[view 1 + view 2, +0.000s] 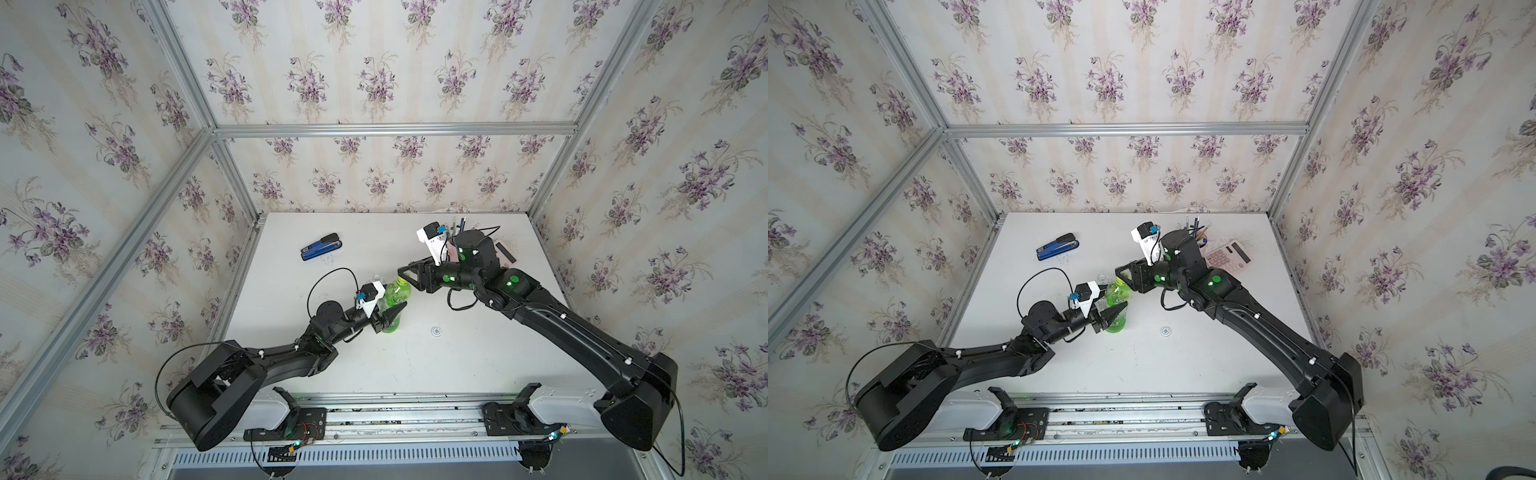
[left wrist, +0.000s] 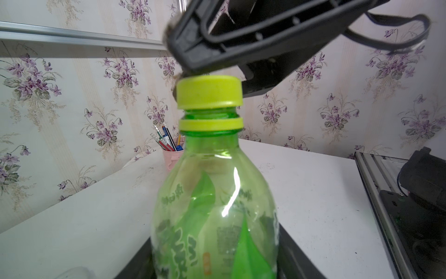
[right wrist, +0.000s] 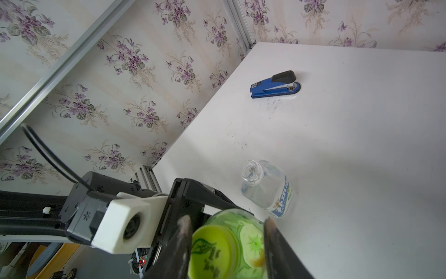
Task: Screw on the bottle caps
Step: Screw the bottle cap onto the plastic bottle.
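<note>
Though cap (image 2: 209, 91) tops bottle (image 2: 212, 205), it's empty.

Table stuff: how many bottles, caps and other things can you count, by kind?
bottles: 2 (green bottle, clear bottle)
caps: 2 (yellow-green cap, white cap)
stapler: 1
pen cup: 1
calculator: 1
Total: 7
</note>
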`<action>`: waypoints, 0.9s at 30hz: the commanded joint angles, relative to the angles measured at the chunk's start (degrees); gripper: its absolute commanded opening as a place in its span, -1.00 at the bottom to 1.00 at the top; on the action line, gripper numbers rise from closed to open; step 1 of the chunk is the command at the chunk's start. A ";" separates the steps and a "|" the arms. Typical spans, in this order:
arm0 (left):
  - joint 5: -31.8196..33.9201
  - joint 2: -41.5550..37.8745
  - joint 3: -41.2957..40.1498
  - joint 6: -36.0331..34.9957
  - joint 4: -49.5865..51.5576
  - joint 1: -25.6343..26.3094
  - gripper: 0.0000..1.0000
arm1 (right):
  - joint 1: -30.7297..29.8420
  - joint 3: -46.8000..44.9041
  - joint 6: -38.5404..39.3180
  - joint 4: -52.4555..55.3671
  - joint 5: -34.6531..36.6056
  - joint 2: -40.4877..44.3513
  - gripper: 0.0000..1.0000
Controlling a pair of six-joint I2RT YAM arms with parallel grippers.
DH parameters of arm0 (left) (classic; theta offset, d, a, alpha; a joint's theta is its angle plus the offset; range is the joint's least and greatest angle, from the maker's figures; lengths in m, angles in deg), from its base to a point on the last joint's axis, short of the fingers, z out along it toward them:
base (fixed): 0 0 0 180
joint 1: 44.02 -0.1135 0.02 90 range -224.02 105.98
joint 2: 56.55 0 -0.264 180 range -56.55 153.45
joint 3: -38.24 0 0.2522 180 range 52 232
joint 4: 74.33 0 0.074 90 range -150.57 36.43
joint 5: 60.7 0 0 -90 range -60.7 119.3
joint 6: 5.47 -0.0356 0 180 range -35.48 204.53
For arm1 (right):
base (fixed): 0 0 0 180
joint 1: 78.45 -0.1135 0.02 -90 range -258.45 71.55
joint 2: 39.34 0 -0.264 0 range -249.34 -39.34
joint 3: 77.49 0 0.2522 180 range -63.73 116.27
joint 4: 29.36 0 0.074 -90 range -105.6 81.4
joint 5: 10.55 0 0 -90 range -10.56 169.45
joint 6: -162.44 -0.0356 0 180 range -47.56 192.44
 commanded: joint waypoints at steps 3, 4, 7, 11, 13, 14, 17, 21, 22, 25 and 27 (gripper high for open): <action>-0.56 -0.30 0.00 0.73 -2.50 -0.09 0.23 | 0.06 0.11 1.65 -3.21 -1.47 0.10 -0.16; -0.49 -0.31 0.05 0.77 -2.44 -0.07 0.23 | 0.07 0.11 1.61 -3.11 -1.74 0.08 -0.18; -0.36 -0.44 0.04 0.96 -2.44 -0.05 0.23 | 0.06 0.11 1.34 -2.86 -2.25 0.04 -0.24; -0.03 -0.46 0.00 1.08 -2.34 -0.21 0.23 | 0.08 -0.07 1.25 -2.04 -2.06 0.25 -0.33; 0.15 -0.53 -0.04 1.40 -2.43 -0.24 0.23 | 0.04 -0.06 1.25 -1.59 -1.89 0.26 -0.42; 0.07 -0.57 -0.04 1.47 -2.49 -0.30 0.23 | 0.06 -0.06 1.24 -1.36 -1.87 0.21 -0.43; 0.24 -0.70 -0.13 1.62 -2.27 -0.48 0.23 | 0.06 -0.02 1.08 -1.06 -2.13 0.26 -0.51; 0.58 -0.75 -0.04 2.21 -2.16 -0.63 0.23 | 0.06 -0.06 1.08 -0.16 -2.20 0.42 -0.53; 0.60 -0.75 0.01 2.32 -2.12 -0.81 0.23 | 0.06 0.01 1.08 0.03 -2.05 0.43 -0.53; 0.81 -0.79 0.25 2.75 -1.43 -0.93 0.23 | 0.07 -0.15 1.10 0.30 -2.17 0.74 -0.55; 0.99 -0.84 0.15 2.99 -1.42 -0.99 0.23 | 0.06 -0.01 1.08 0.63 -2.35 0.78 -0.56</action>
